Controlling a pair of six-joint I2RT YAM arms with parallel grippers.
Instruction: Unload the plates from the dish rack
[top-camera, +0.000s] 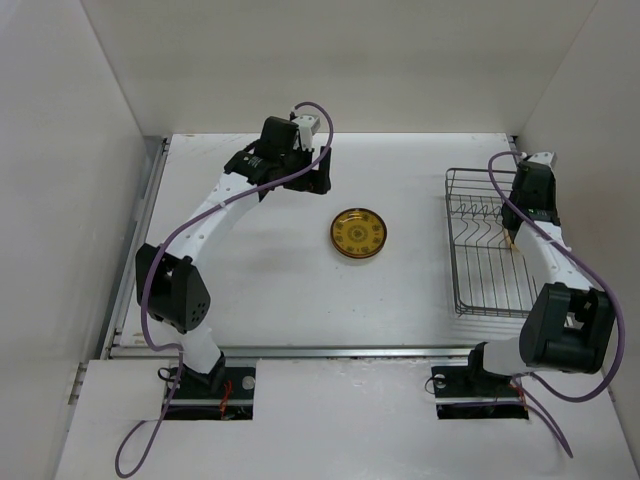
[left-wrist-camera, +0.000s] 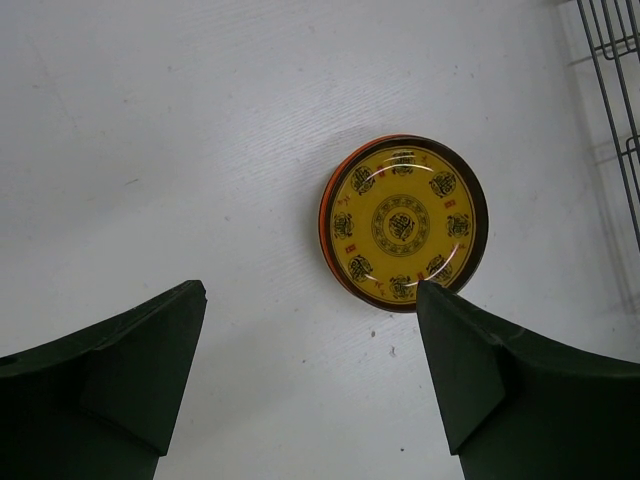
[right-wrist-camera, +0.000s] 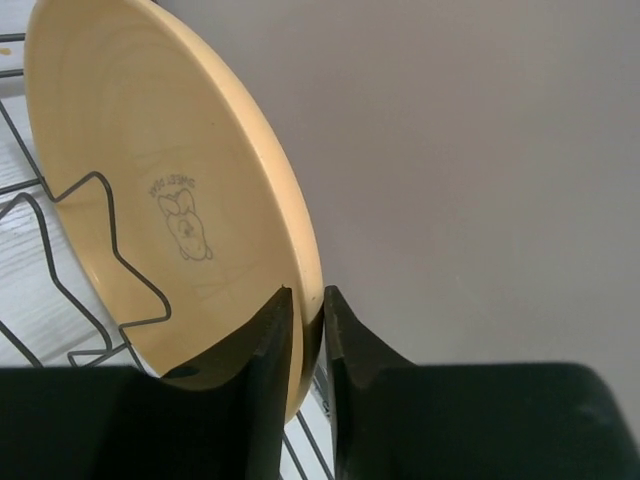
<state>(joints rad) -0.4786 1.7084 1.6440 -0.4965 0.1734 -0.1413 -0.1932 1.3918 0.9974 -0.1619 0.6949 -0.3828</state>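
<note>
A tan plate (right-wrist-camera: 170, 150) with a small rabbit drawing stands on edge in the silver wire dish rack (top-camera: 480, 250), held up by a rack wire (right-wrist-camera: 100, 190). My right gripper (right-wrist-camera: 305, 290) is shut on this plate's rim, one finger on each face. From above only a sliver of the tan plate (top-camera: 521, 243) shows under the right gripper (top-camera: 518, 232). A gold-patterned plate (top-camera: 359, 233) lies flat mid-table, with an orange rim (left-wrist-camera: 326, 215) showing beneath it. My left gripper (left-wrist-camera: 310, 300) hangs open above the table near this gold plate (left-wrist-camera: 403, 222), holding nothing.
The rack stands at the table's right side, close to the right wall (top-camera: 590, 90). A corner of the rack (left-wrist-camera: 615, 60) shows in the left wrist view. White walls enclose the table on the left, back and right.
</note>
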